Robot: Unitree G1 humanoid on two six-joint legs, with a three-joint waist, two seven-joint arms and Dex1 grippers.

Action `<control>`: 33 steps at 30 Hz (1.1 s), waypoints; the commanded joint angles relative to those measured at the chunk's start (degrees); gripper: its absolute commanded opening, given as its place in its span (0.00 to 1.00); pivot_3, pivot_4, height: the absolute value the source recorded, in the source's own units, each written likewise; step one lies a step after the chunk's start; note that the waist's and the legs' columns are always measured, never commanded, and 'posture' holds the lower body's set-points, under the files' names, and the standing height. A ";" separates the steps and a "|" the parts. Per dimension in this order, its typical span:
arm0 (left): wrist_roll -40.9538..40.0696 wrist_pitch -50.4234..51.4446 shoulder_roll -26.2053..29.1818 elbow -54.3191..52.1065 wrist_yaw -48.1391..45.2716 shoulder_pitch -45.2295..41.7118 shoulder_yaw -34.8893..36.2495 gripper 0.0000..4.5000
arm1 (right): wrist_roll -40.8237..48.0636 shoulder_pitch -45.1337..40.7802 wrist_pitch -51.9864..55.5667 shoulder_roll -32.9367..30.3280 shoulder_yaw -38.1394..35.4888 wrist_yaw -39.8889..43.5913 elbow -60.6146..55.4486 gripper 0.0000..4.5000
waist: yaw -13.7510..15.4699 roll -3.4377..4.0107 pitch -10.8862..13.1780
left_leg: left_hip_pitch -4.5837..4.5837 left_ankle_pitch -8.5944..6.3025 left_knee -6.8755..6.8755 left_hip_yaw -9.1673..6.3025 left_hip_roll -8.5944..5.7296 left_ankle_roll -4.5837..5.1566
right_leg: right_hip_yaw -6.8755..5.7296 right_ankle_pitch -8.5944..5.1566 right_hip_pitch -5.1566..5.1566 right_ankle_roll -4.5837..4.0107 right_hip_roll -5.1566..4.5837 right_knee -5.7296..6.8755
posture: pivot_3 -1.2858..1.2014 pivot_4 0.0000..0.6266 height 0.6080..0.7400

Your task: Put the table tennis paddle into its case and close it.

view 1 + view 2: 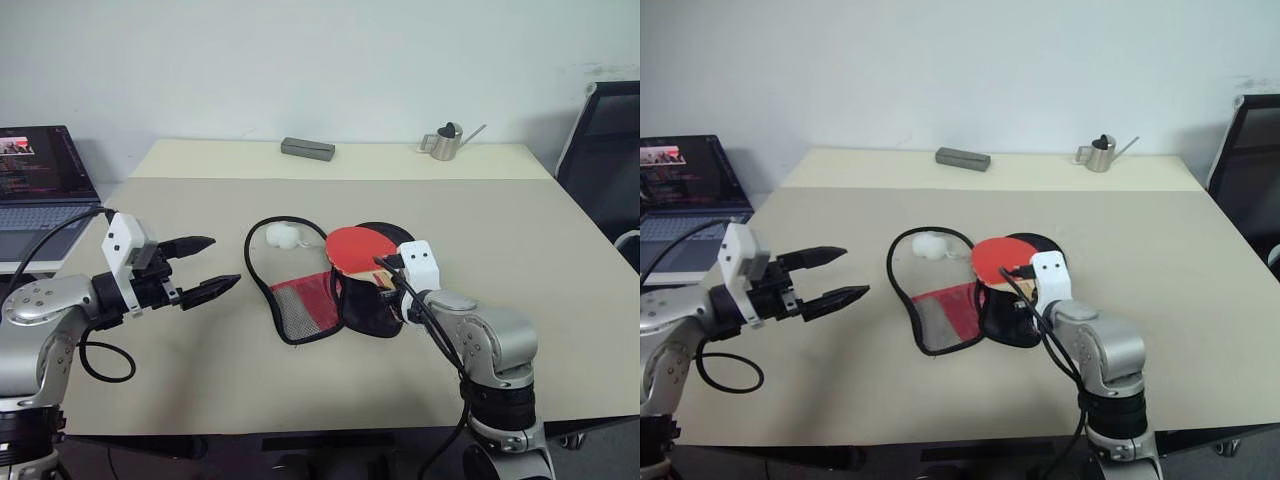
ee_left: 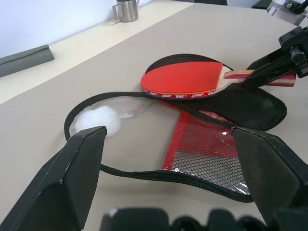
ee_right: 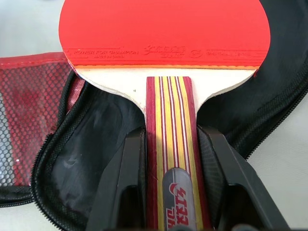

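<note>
Red rubber first, from the head views: the table tennis paddle (image 1: 361, 247) rides above the open case (image 1: 372, 305), blade level, handle in my right gripper (image 1: 388, 283). Case lies unzipped on the surface (image 1: 520, 260), mesh flap (image 1: 306, 306) folded out toward my left side. My left gripper (image 1: 212, 267) hangs beside the flap, well apart from it, fingers spread wide, holding nothing.

Left wrist view: blade hovers over the black half of the case, the case's far rim showing past its edge. Risk: if I lower it from here, the blade may land on the zip edge rather than inside. A white fluffy charm (image 2: 97, 120) sits near the flap's rim; it could get trapped when the flap is folded over.

Right wrist view: my fingers (image 3: 123, 185) are clamped on either side of the striped wooden handle (image 3: 171, 144), around the middle of it. Grip looks square, though I cannot tell how firm. Held mid-handle, the paddle could pivot or slip if the blade catches the fabric lining, and the loose case, pinned by nothing, could slide with it.
</note>
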 commanded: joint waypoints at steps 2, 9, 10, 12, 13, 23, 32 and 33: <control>-0.24 -0.72 0.94 -1.65 0.19 -1.22 0.73 1.00 | -1.29 -0.44 -3.23 -0.31 -0.68 -0.75 -0.87 0.25 | 0.02 0.00 0.00 | 0.00 0.00 0.00 0.00 0.00 0.00 | 0.00 0.01 0.00 0.01 0.01 0.00 | 0.52 0.24 1.00; -0.19 -0.57 0.90 -1.24 0.47 -2.11 0.42 1.00 | -2.78 -0.79 -3.30 -0.26 -2.45 -2.43 -2.70 0.25 | 0.06 -0.01 0.00 | -0.01 0.00 0.00 -0.02 0.00 0.00 | -0.01 0.01 0.01 0.01 0.01 0.00 | 0.52 0.24 1.00; -0.15 -0.54 0.84 -1.20 0.52 -2.33 0.26 1.00 | -3.15 -0.79 -3.41 -0.10 -2.65 -2.85 -2.79 0.25 | 0.04 0.00 0.00 | 0.00 0.00 0.00 -0.01 0.00 0.00 | -0.01 0.01 0.01 0.01 0.01 0.00 | 0.52 0.24 1.00; 0.00 -0.68 0.75 -0.91 0.49 -2.71 -0.04 1.00 | -4.01 -0.68 -4.03 -0.01 -2.78 -3.53 -2.49 0.25 | 0.02 0.00 0.00 | 0.00 0.00 0.00 0.00 0.00 0.00 | 0.00 0.01 0.00 0.01 0.01 0.00 | 0.52 0.24 1.00; 0.01 -0.72 0.75 -0.77 0.48 -2.91 -0.18 1.00 | -4.29 -0.64 -4.18 -0.01 -2.80 -3.76 -2.24 0.25 | 0.01 0.00 0.00 | 0.00 0.00 0.00 0.00 0.00 0.00 | 0.00 0.01 0.00 0.01 0.01 0.00 | 0.52 0.24 1.00; 0.23 -0.78 0.47 -0.42 0.73 -3.60 -0.77 1.00 | -4.54 -1.43 -4.95 1.75 -1.28 -3.28 -0.69 0.25 | -0.20 0.00 0.00 | 0.00 0.00 0.00 -0.01 0.01 0.00 | 0.02 0.01 -0.01 0.01 0.04 0.00 | 0.52 0.24 1.00; -0.03 -0.85 0.25 -0.89 1.34 -2.90 -0.61 1.00 | -4.03 -2.27 -4.74 1.92 -0.90 -1.75 -0.52 0.41 | -0.50 0.00 0.00 | 0.00 0.00 0.00 -0.01 0.01 0.00 | 0.02 0.01 -0.01 0.01 0.05 0.00 | 0.52 0.24 1.00; -0.02 -0.87 0.23 -0.85 1.38 -2.95 -0.65 1.00 | -3.90 -2.39 -4.83 1.85 -1.02 -1.49 -0.77 0.45 | -0.54 0.00 0.00 | 0.00 0.00 0.00 -0.01 0.01 0.00 | 0.02 0.01 -0.01 0.01 0.05 0.01 | 0.52 0.24 1.00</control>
